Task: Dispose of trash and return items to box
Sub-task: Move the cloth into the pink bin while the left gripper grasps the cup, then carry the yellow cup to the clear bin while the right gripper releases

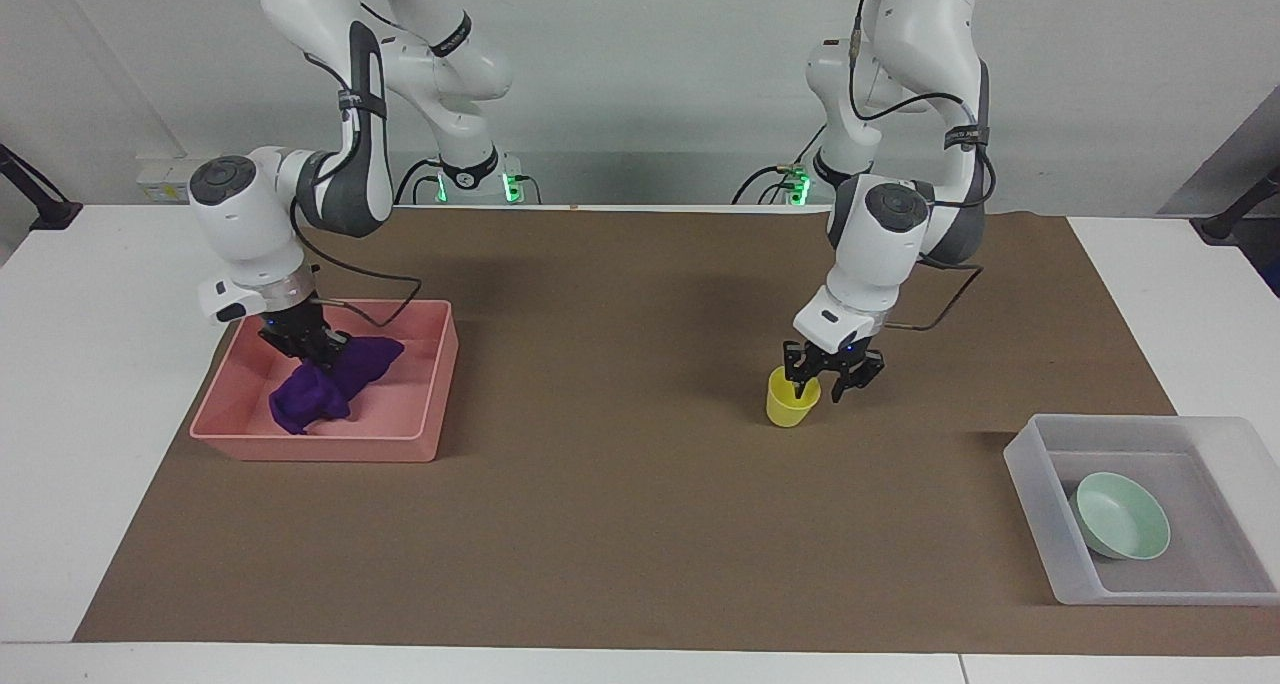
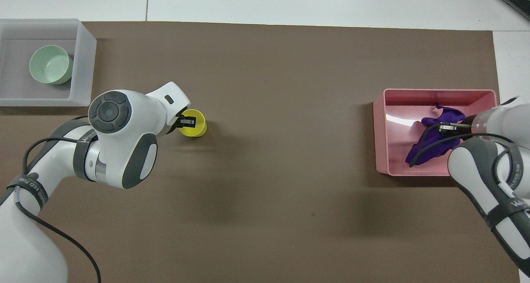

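We judge the task as more than half done. The translucent box (image 1: pixel 1040 524) stands at the left arm's end of the table, and the mint-green bowl (image 1: pixel 1121 529) lies already inside it. The pink tray (image 1: pixel 420 434) stands at the right arm's end, and the purple cloth (image 1: pixel 335 381) rests on its floor, so the trash is nearly disposed of. The right gripper (image 1: pixel 322 352) is low inside this tray, and its jaws pinch the upper part of the cloth; it is not yet released. We think that the release and the lifting of this arm are what is left there.

The yellow cup (image 1: pixel 791 400) is the last item outside the box. It stands upright on the mat, near the middle, toward the left arm's end. The left gripper (image 1: pixel 825 382) is at the rim of the cup, with jaws spread; one finger seems to be inside the cup and one outside, on the side toward the box. The jaws are not closed on the wall yet. To grip, carry and put the cup into the box remains.

The surface is a brown mat (image 1: pixel 620 524) on a white table (image 1: pixel 90 384). The mat is flat. A pale wall (image 1: pixel 640 64) is at the robots' end, and green lights (image 1: pixel 512 179) shine at the bases of the arms.
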